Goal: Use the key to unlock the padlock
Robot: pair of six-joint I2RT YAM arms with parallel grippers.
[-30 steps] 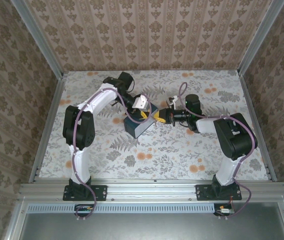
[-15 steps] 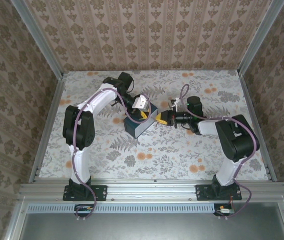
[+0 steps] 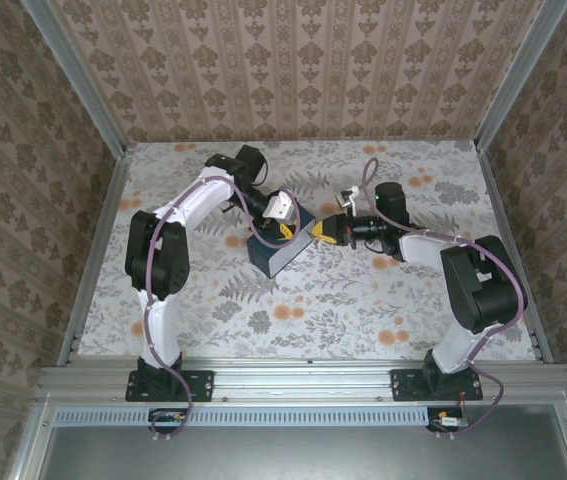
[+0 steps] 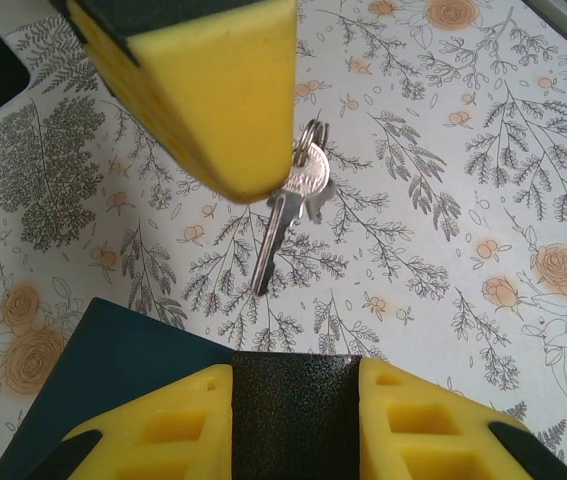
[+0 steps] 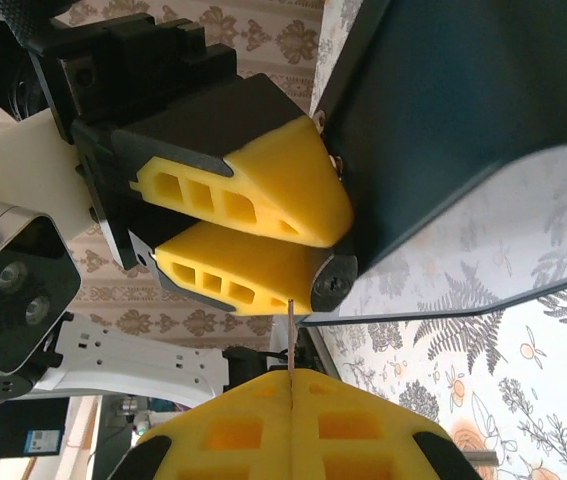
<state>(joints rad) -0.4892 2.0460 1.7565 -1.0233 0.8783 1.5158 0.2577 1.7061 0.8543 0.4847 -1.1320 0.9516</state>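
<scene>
About halfway, by my reading: the key (image 4: 288,215) is off the table (image 3: 313,300) and pinched by its head in the clenched right gripper (image 5: 290,378). Its blade hangs free with a ring above it, in the air near the middle of the table, just beside the box (image 3: 275,255). The left gripper (image 4: 296,370) is clamped on a black, rough-finished body that I take to be the padlock (image 4: 296,430), held at the box's right-hand end. From the right wrist the key is a thin line edge-on, pointing toward the left fingers (image 5: 263,200) and stopping short of them. So picking up the key and steadying the lock look done. Left to do are lining the blade up with the keyway (which I cannot pick out for certain), pushing it in, turning it and freeing the shackle. Whether the shackle is closed I cannot tell.
</scene>
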